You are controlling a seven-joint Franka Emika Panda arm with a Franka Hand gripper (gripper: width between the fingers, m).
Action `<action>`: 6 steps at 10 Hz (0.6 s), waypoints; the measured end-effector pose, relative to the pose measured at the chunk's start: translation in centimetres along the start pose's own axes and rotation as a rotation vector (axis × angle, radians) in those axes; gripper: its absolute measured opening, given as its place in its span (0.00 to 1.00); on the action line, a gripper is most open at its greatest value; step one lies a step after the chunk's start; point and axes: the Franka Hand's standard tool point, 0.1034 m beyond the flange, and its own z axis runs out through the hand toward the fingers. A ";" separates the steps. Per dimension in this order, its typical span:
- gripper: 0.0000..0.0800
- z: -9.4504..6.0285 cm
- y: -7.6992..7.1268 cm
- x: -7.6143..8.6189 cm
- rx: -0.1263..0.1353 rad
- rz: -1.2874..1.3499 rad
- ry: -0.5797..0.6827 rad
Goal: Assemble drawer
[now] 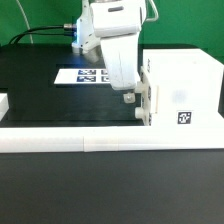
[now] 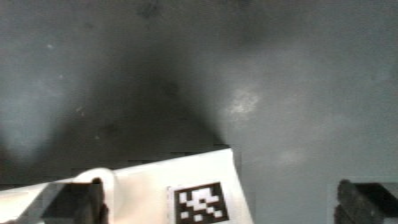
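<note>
The tall white hollow shell (image 1: 183, 88) of the drawer stands on the black table at the exterior view's right, with a square tag on its front. A tray front with a knob (image 1: 147, 101) seems to sit in its left face; I cannot tell how deep. My gripper (image 1: 128, 98) hangs right beside that face, low over the table. In the wrist view a white tagged part (image 2: 169, 190) lies between my fingers, close against one finger (image 2: 71, 205) and far from the other. My gripper (image 2: 222, 205) is open.
The marker board (image 1: 85, 75) lies on the table behind the arm. The long low white border rail (image 1: 100, 140) runs along the front. A small white piece (image 1: 4, 103) shows at the exterior view's left edge.
</note>
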 end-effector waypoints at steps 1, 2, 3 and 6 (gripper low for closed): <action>0.81 -0.1 0.1 -0.4 -0.001 0.005 -0.001; 0.81 -0.5 0.1 -1.1 -0.005 0.016 -0.002; 0.81 -0.9 0.1 -1.7 -0.010 0.027 -0.003; 0.81 -1.1 0.0 -3.0 -0.010 0.050 -0.003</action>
